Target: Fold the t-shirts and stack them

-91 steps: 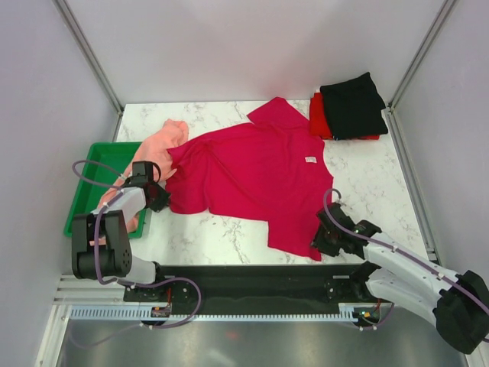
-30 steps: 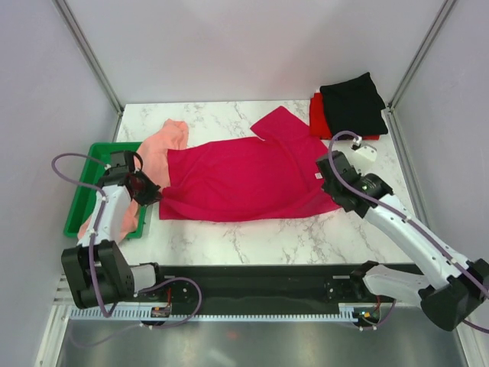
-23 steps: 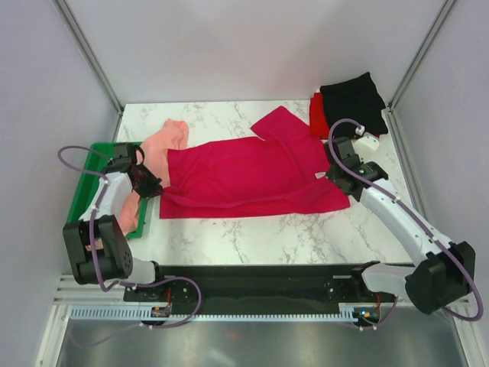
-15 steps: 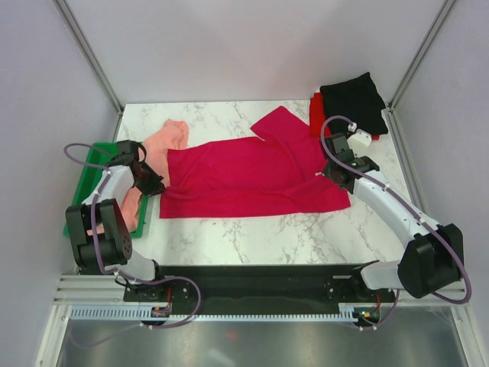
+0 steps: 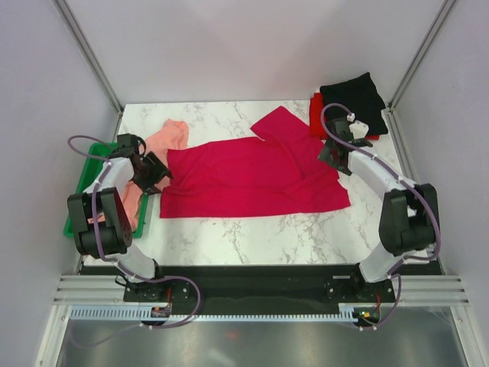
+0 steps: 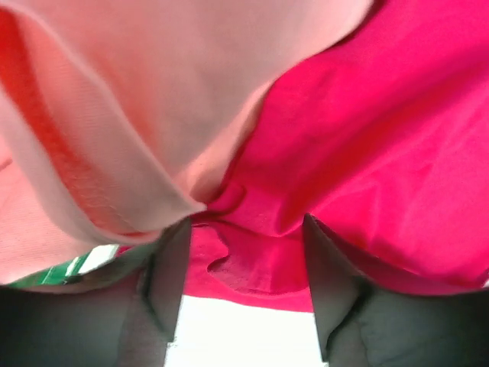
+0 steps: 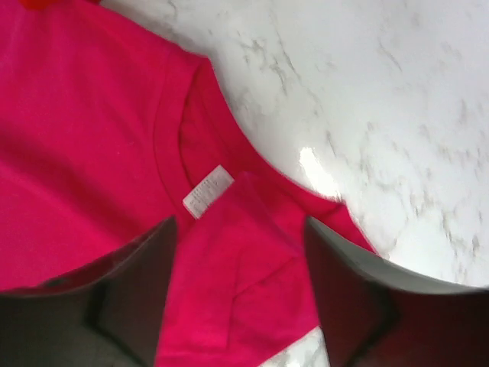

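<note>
The crimson t-shirt (image 5: 252,176) lies folded in half across the middle of the table, one sleeve pointing to the back. Its white neck label (image 7: 208,191) shows in the right wrist view. My left gripper (image 5: 157,173) stands open at the shirt's left edge, where crimson cloth (image 6: 359,153) meets the salmon-pink t-shirt (image 6: 176,92). My right gripper (image 5: 334,157) stands open over the collar end (image 7: 252,252), holding nothing. The salmon-pink t-shirt (image 5: 164,141) drapes from the tray onto the table. The black t-shirt (image 5: 353,103) lies folded on the bright red one (image 5: 318,116) at the back right.
The green tray (image 5: 85,180) stands at the left edge under the salmon-pink cloth. Bare marble table (image 5: 252,237) stretches in front of the crimson shirt and to its right (image 7: 382,115). Frame posts rise at the back corners.
The crimson shirt's near half was carried back and laid over its far half. Both grippers then opened and let go of the cloth at its two ends.
</note>
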Robot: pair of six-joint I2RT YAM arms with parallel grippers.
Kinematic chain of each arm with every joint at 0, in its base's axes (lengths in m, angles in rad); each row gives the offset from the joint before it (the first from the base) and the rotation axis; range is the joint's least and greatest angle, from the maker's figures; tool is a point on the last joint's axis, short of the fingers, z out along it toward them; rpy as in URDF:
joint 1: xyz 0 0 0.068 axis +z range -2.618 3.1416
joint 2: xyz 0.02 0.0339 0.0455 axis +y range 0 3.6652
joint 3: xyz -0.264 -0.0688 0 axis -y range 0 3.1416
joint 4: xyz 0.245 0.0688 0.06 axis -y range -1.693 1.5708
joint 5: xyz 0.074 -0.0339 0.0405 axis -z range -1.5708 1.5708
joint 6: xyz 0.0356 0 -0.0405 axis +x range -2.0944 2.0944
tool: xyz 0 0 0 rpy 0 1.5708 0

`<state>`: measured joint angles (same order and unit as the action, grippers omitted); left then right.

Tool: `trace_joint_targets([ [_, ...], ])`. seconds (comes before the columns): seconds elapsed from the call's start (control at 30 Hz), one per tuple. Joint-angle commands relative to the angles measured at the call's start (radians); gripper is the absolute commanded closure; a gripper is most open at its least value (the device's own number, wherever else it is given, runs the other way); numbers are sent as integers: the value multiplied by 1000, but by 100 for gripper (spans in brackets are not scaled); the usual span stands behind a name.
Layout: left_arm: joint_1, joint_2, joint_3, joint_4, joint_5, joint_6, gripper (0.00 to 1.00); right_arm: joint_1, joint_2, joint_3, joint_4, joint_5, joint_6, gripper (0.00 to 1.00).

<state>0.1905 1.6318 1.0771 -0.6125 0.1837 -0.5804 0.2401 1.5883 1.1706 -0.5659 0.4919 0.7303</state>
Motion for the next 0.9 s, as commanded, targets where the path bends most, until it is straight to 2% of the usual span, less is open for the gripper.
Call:
trace_joint_targets([
  [0.0,3,-35,63,8,86,34,27,-100,122,124,52,-235,-103,18],
  [0.03,3,-71,66,4,95,39,25,-161,137,133,35,-287,-100,15],
  [0.1,4,-121,57,-24,82,54,24,-203,99,118,32,-341,-101,14],
  [0.17,4,-194,34,-52,59,65,24,-228,-30,25,60,-349,-103,13],
  [0.37,4,-399,-192,-17,17,-1,27,-236,-392,-362,141,-478,-17,18],
  [0.4,4,-423,-256,15,8,-15,27,-234,-428,-464,193,-489,-3,21],
  [0.47,4,-463,-311,54,14,-56,27,-261,-493,-538,230,-533,20,24],
  [0.6,4,-491,-408,106,14,-96,28,-275,-482,-606,242,-546,18,28],
  [0.87,4,-405,-476,215,-6,-134,29,-328,-397,-667,380,-546,12,32],
])
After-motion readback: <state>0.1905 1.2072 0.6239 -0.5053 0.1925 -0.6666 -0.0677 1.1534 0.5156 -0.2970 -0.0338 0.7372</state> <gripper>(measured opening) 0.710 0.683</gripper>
